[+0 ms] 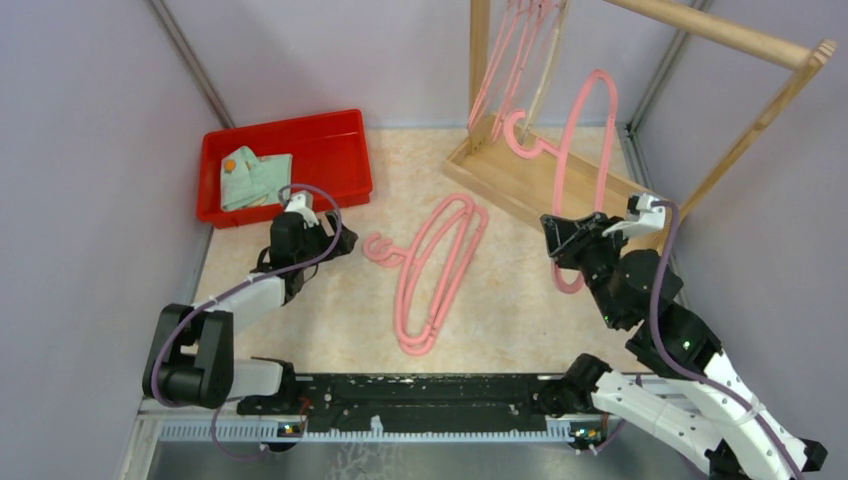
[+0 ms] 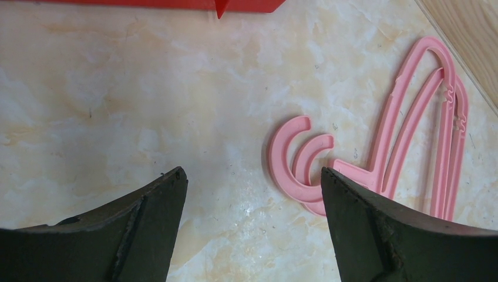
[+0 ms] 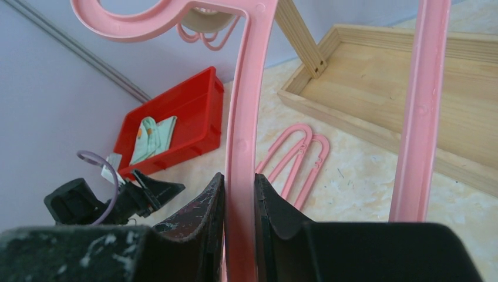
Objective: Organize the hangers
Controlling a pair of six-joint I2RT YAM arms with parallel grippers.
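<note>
Right gripper [image 3: 239,182]: jaws nearly closed, pinching one side arm of a pink held hanger [image 3: 241,117]. The grip is narrow and on that arm only, so expect the hanger to pivot in the pads if swung fast. In the top view it's lifted off the table at centre right. Its hook points to frame left, high above the rack base [image 1: 520,175] and nowhere near the rail [image 1: 720,30] at upper right. Step in hand, as I read it, is getting that hook over the rail next to the hung hangers [image 1: 490,75] at top centre. To do it well: raise first, then rotate the wrist so the hook opening faces down. Come at the rail from the open side, lower until the hook bears weight, and only then release. Keep the loop clear of the rack's upright post and of the hung hangers, since a snag there would drag them along. Can't tell from these views how the hook's height compares with the rail, so lift straight up before any sideways move. Left gripper [image 2: 251,173]: jaws wide apart, holding nothing, hovering over the table just left of the hooks of the two hangers [image 2: 384,132] lying stacked at frame centre. Those look like the next ones to pick up.
</note>
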